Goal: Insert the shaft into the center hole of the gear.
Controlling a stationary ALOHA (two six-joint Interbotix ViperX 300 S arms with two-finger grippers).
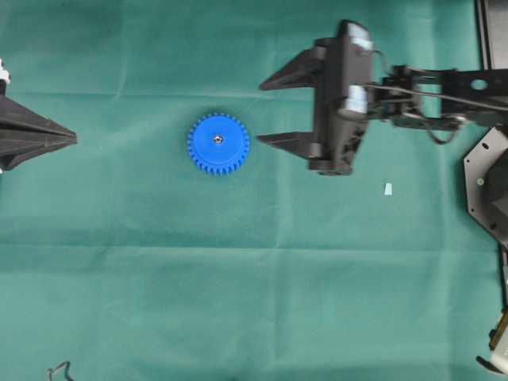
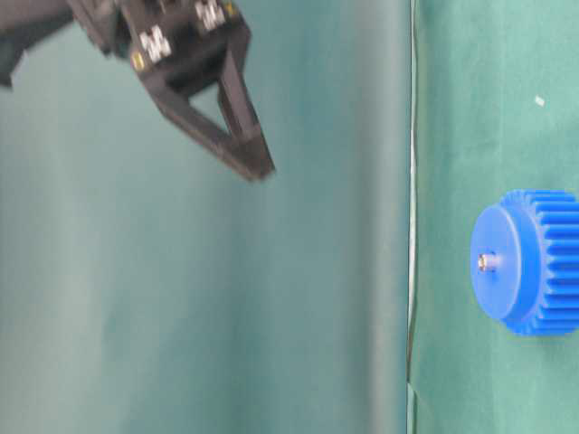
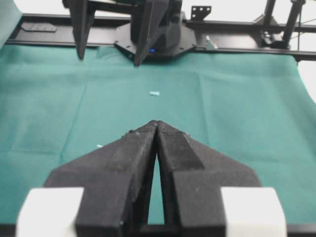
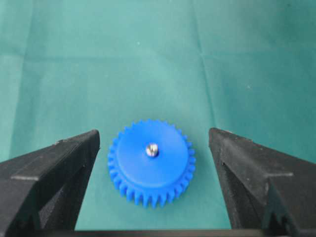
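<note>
Robotics lab bench: green cloth covers the tabletop; black metal frame runs behind the cloth.

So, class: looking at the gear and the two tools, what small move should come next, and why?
Probably none on the parts: just draw the right tool further back. The shaft already stands in the gear; that tool is open, empty and clear. The left tool sits shut, apart.
</note>
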